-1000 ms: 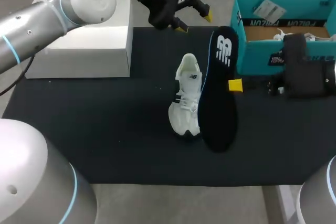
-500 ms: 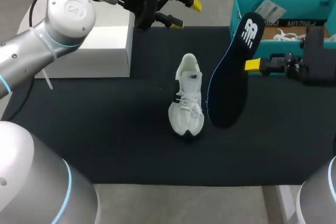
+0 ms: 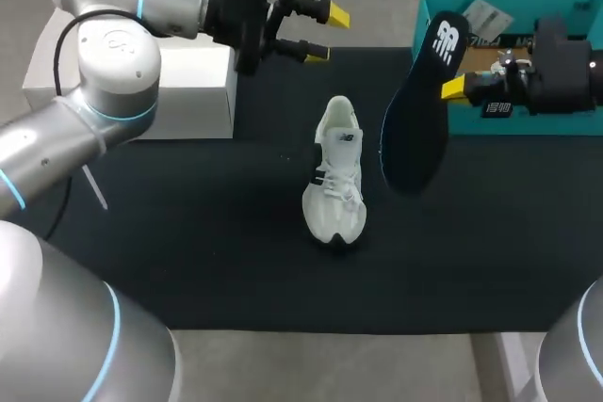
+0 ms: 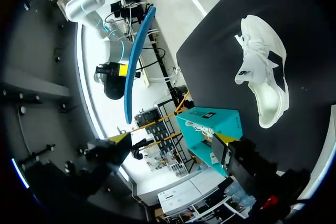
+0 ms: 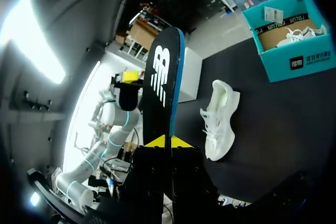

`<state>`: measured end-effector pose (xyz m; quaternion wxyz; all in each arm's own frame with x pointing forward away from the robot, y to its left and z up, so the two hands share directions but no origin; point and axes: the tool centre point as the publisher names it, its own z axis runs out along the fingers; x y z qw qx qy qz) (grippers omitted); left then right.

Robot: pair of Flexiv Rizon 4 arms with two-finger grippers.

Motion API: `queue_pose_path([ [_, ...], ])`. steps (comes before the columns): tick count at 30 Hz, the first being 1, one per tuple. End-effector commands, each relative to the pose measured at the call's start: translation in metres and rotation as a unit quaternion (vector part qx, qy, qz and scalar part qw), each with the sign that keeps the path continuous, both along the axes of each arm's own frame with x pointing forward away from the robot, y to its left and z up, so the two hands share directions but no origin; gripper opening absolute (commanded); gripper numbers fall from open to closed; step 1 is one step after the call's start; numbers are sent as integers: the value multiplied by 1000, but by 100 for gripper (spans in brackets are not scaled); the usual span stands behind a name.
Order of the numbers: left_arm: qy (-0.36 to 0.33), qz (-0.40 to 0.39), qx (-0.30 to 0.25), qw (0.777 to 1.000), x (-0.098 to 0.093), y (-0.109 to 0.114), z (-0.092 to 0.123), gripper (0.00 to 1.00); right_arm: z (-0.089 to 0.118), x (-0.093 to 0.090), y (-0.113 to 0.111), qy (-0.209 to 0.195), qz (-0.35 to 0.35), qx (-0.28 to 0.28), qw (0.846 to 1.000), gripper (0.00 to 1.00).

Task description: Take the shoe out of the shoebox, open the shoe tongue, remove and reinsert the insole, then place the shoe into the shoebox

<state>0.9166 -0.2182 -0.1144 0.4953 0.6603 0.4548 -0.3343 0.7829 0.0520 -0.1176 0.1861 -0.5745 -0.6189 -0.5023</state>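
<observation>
Shoe (image 3: 336,176) and everything else you see rests on or hangs over the black mat (image 3: 188,242) that covers the surface. At the mat's back left corner stands a white box (image 3: 203,87). At the back right corner stands the teal shoebox (image 3: 490,122), open at the top.

Next comes the dark insole (image 3: 415,129) with its blue edge. It is off the mat, held in the air just in front of the shoebox's left end. Its logo end is up and its other end hangs down to the right of the shoe, not touching it.

The shoe itself – white, on its sole – sits near the middle of the mat. Its toe points to the near edge and its opening to the back edge.

Your right gripper (image 5: 169,141) pinches the insole – one yellow tip on each face. Your left gripper (image 3: 327,33) hangs over the mat's back edge beside the white box, fingers spread, with nothing between them.
</observation>
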Motion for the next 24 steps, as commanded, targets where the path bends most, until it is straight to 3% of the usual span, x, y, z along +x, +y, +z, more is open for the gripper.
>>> queue_pose_path([
  [1, -19, -31, 27, 999, 0, -6, 3, 100, 7, 40, 10, 25, 24, -21, 999, 0],
  [24, -19, -31, 27, 999, 0, -6, 3, 100, 7, 40, 10, 25, 24, -21, 999, 0],
])
